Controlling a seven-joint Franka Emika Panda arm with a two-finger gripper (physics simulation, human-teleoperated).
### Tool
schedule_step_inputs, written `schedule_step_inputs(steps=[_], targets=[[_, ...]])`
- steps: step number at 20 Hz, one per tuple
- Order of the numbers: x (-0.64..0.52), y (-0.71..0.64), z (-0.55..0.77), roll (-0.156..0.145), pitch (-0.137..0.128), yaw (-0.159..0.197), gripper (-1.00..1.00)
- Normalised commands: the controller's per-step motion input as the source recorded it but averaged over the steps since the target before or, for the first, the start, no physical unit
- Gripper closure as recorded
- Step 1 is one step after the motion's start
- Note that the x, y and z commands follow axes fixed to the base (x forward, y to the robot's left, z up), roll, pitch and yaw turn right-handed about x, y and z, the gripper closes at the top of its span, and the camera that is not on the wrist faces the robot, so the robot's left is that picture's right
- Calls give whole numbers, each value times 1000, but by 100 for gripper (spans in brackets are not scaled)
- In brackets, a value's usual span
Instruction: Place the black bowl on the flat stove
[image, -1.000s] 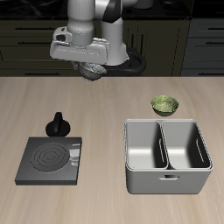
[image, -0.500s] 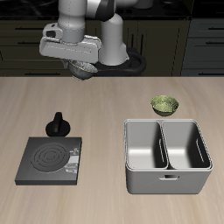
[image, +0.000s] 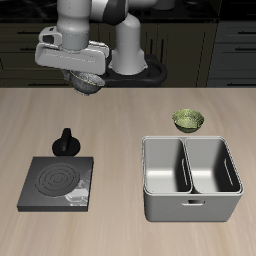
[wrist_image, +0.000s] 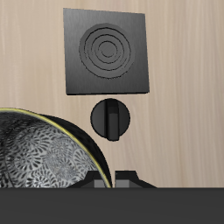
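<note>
My gripper (image: 90, 80) is shut on the black bowl (image: 89, 82) and holds it high above the table, toward the back. In the wrist view the bowl (wrist_image: 44, 156) shows its grey-white speckled inside, with the rim pinched between the fingers (wrist_image: 103, 182). The flat stove (image: 58, 182) is a dark grey square plate with ring marks, lying near the table's front edge, below and forward of the gripper. It also shows in the wrist view (wrist_image: 107, 52), with nothing on it.
A small black stove knob (image: 66, 142) stands just behind the stove, also seen in the wrist view (wrist_image: 110, 120). An olive-green bowl (image: 187, 120) sits behind a grey two-compartment metal basin (image: 190, 178).
The gripper has carried the black bowl sideways, away from the basin side and toward the stove's side, staying high above the table.
</note>
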Motion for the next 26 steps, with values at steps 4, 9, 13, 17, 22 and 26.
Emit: schedule_step_inputs(steps=[4, 9, 13, 17, 22, 26], targets=[[389, 61, 65, -8, 7, 58, 100], [427, 18, 84, -10, 8, 20, 100], [508, -144, 265, -24, -43, 42, 100], [342, -31, 121, 41, -43, 3, 100], [329, 46, 32, 13, 9, 11, 100], [262, 113, -5, 24, 7, 28, 100]])
